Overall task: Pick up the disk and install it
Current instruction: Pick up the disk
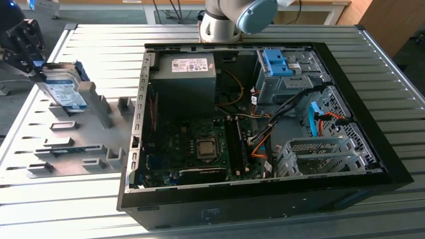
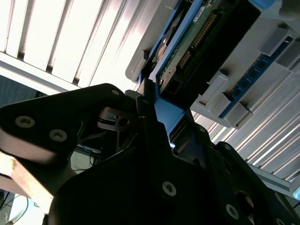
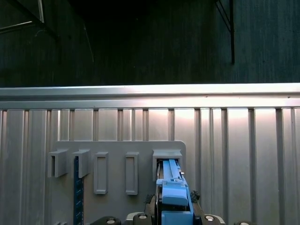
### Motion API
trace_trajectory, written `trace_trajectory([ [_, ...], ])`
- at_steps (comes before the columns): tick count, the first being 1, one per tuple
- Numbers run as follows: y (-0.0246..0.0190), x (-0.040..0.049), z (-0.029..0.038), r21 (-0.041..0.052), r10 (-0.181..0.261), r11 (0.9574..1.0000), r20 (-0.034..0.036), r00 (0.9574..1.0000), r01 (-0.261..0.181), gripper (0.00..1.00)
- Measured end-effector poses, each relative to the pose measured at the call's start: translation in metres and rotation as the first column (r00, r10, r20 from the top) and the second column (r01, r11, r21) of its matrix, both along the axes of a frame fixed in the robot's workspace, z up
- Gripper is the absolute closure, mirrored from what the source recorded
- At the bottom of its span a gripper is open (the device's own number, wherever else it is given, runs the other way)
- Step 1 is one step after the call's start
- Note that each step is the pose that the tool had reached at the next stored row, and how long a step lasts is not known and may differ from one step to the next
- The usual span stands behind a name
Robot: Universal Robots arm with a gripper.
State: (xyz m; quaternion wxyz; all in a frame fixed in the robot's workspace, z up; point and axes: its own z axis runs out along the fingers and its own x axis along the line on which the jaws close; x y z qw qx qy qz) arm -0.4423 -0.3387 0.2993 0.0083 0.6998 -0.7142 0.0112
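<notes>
Nearest the lens in the second wrist view, end effector (image 2: 164,112) clamped on the blue handle (image 2: 171,117) of the disk (image 2: 197,40); green circuit-board face of the disk turned to this camera. Exterior view: end effector (image 1: 37,69) at ten o'clock of the scene, over the grey rack (image 1: 73,149) on the counter (image 1: 66,209); disk (image 1: 65,92) extends from it toward five o'clock, standing on edge, label face to the camera, long axis near upright and slightly tilted, running eleven to five o'clock; lower end at the rack, and whether it is seated in a slot or just clear cannot be told from this view; first wrist view shows the blue rail (image 3: 168,169) running into a rack slot (image 3: 166,154), so the disk is judged not fully out. Open case (image 1: 265,206) lies at three o'clock from the disk, well apart; drive cage with bare blue bracket (image 1: 279,62) at the case's one o'clock corner; power supply (image 1: 189,67) at its eleven o'clock.
</notes>
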Motion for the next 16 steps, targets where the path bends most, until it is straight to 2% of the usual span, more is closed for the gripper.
trace_trajectory([
  [16, 0.0, 0.0, 0.0173, 0.0001, 0.0, 1.0, 0.0001, 1.0, 0.0, 0.64],
])
